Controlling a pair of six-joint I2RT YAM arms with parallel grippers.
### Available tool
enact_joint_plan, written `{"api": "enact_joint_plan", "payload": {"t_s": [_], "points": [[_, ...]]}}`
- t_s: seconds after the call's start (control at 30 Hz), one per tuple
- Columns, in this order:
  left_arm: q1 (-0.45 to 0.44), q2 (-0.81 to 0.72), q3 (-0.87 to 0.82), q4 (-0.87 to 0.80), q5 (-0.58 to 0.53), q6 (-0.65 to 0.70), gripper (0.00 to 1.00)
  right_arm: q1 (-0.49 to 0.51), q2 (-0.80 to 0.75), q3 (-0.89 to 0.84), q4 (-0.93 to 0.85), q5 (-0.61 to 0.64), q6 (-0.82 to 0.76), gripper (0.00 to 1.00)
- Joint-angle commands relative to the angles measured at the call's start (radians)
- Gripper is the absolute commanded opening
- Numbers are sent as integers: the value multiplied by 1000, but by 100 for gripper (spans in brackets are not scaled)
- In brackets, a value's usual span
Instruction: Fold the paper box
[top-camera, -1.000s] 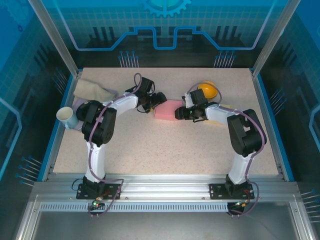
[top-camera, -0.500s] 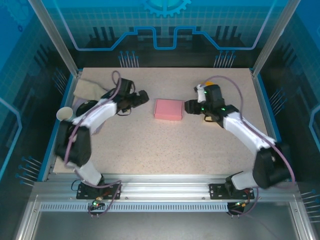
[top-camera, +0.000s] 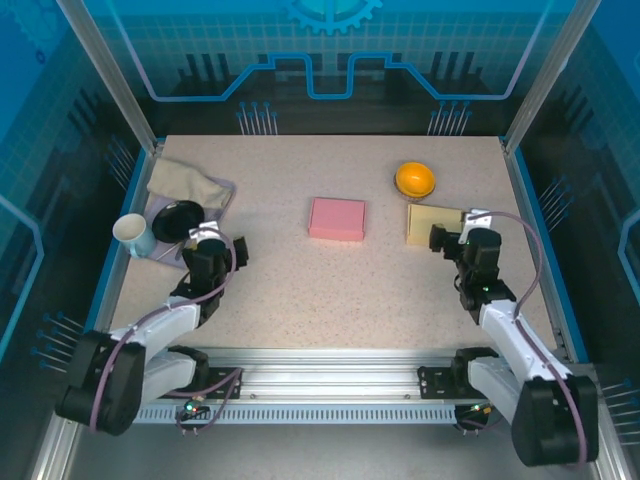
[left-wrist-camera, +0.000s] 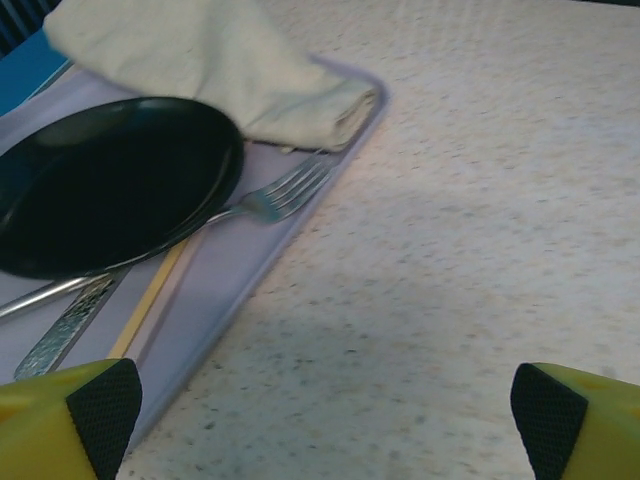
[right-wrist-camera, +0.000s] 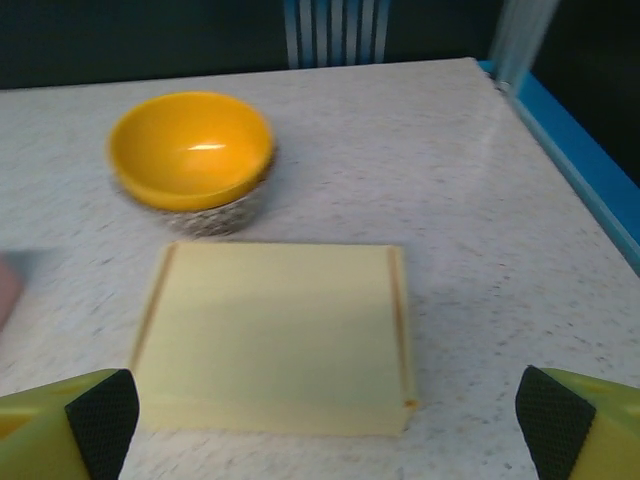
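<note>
Both arms were drawn back from the pink paper box (top-camera: 337, 218), which was left closed mid-table. The left gripper (top-camera: 216, 244) and right gripper (top-camera: 458, 236) were spread wide and empty, so the fold was judged complete.

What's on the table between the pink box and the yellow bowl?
Nothing. In the top view, only bare speckled table lies between the pink box and the yellow bowl.

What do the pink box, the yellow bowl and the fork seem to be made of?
Pink box: probably paper or thin card, matte, with crisp straight edges.
Yellow bowl: likely plastic or glazed ceramic, glossy, with a bright highlight inside.
Fork: metal, silvery and reflective.
</note>
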Motion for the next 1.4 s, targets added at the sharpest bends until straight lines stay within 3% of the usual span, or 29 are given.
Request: {"api": "enact_joint_plan", "payload": {"t_s": [0.0, 0.1, 0.27, 0.4, 1.13, 1.37], "points": [[44, 100, 17, 284, 43, 88, 99, -70, 94, -27, 286, -79, 30, 100], [75, 181, 62, 316, 165, 183, 99, -87, 191, -25, 384, -76, 6, 100], [173, 351, 29, 535, 254, 112, 99, -96, 277, 23, 422, -93, -57, 100], [177, 365, 117, 374, 371, 154, 99, -94, 272, 36, 378, -112, -79, 100], [180, 366, 119, 376, 379, 157, 99, -56, 203, -3, 302, -85, -112, 100], [180, 366, 119, 376, 381, 157, 99, -60, 273, -19, 340, -70, -103, 100]]}}
